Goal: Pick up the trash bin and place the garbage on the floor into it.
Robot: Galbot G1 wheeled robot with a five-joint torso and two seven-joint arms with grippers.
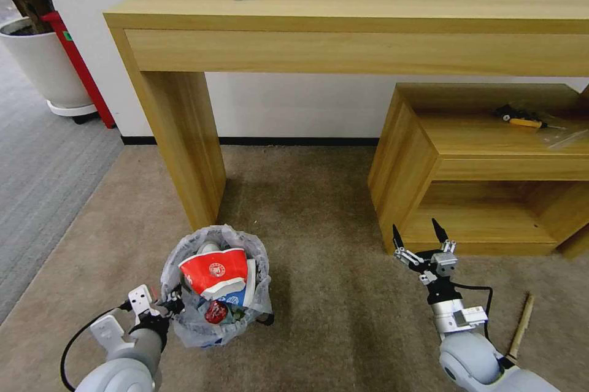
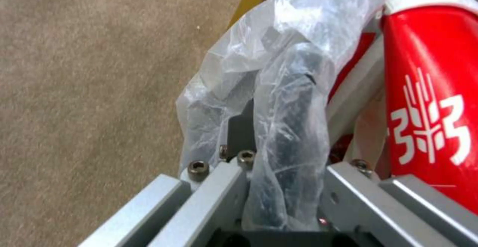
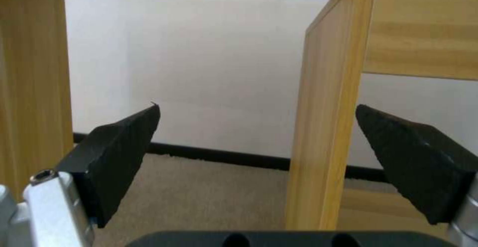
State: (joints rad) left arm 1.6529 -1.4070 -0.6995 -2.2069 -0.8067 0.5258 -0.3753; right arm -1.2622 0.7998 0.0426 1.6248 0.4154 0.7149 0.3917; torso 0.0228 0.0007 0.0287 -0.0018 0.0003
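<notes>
Your left claw (image 1: 173, 305) is clenched on the trash bin (image 1: 216, 284) rim and liner; overfilled, its red-white cup (image 1: 215, 270) could spill. Your right claw (image 1: 419, 238) hangs released; the wooden stick (image 1: 521, 326) lies on the floor (image 1: 319, 226).

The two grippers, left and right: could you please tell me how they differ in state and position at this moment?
The left gripper is shut on the bagged rim of the small round black trash bin, which holds a red-and-white paper cup; the right gripper holds nothing, its jaws spread wide. The left sits low beside the bin; the right hangs above the beige carpet floor, before the low wooden shelf unit. Both point forward.
</notes>
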